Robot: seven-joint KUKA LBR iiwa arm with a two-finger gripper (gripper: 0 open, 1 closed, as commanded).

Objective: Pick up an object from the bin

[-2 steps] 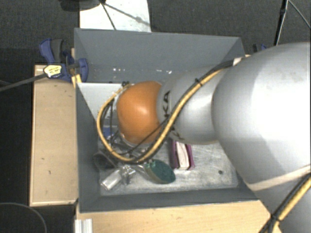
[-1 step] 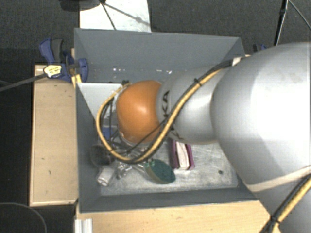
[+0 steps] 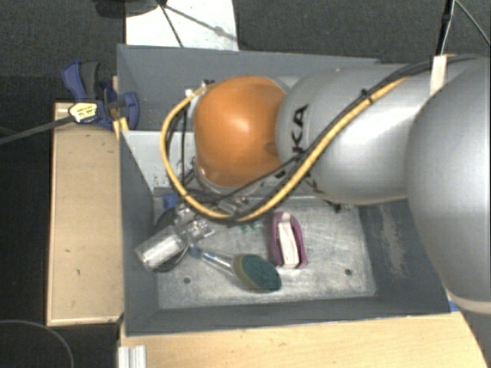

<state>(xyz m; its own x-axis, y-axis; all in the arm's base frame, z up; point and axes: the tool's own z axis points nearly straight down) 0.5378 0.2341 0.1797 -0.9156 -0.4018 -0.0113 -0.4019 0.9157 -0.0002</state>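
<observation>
- Camera view, entry 1: grey bin (image 3: 360,278), floor mostly bare, with 3 loose things lying toward its left and middle.
- Entry 2: gripper (image 3: 188,225), low in the bin's left part, beneath the arm's orange cover (image 3: 238,129). That cover and the cables hide much of it, so I cannot tell whether it is released or clenched.
- Entry 3: silvery cylinder (image 3: 159,251), on its side near the left wall. Its upper-right end is just beside the gripper or touching it; I cannot tell which. It is the nearest thing to the gripper.
- Entry 4: brush (image 3: 258,274), with a dark green oval head and a pale blue handle, lying flat. The handle points toward the cylinder.
- Entry 5: purple-and-white oblong thing (image 3: 286,240), right of the gripper and apart from it.
- Step in hand, as I judge it: the grasp stage, down at floor level, with nothing raised yet.
- Next move calls for: a sure hold before I lift, since a cylinder on its side may roll. The rise should then go straight up, clear of the left wall and the brush handle.
</observation>
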